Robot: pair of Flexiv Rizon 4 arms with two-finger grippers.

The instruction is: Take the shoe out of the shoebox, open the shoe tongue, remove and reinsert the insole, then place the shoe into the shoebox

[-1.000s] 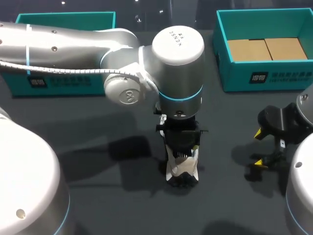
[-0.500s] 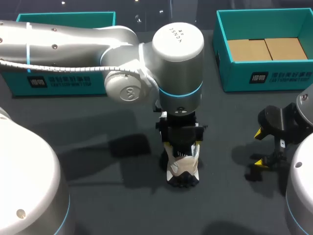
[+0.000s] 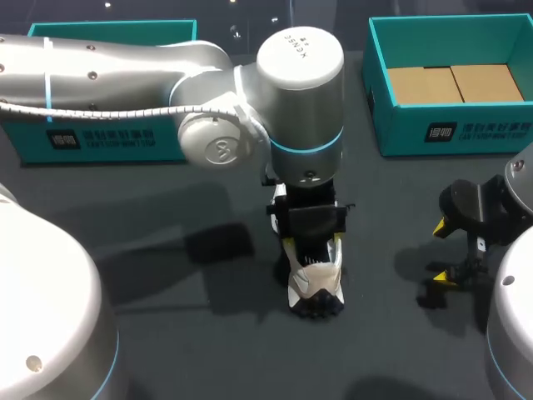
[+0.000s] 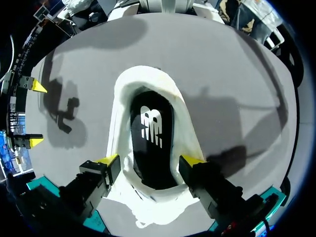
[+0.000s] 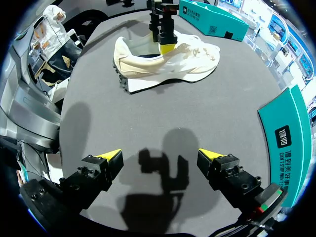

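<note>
A white shoe (image 3: 316, 286) stands on the dark table, toe towards the far side and heel nearest the front edge. My left gripper (image 3: 311, 247) hangs straight above its opening. In the left wrist view the left gripper (image 4: 149, 160) is open, its yellow fingertips (image 4: 108, 160) straddling the shoe (image 4: 123, 103) just outside its white sides. The dark insole (image 4: 150, 140) with a white logo lies inside. My right gripper (image 3: 444, 250) stands open and empty to the right, well clear of the shoe (image 5: 163, 61). The teal shoebox (image 3: 387, 125) sits at the back right.
A second teal box part (image 3: 108, 137) lies at the back left, partly behind my left arm. Brown cardboard (image 3: 454, 83) lines the shoebox's bottom. Bare table lies between the shoe and my right gripper (image 5: 160, 155).
My left gripper's fingers spread wider around the shoe. The left wrist and the shoe's heel shifted slightly to the right. The right arm has kept still.
</note>
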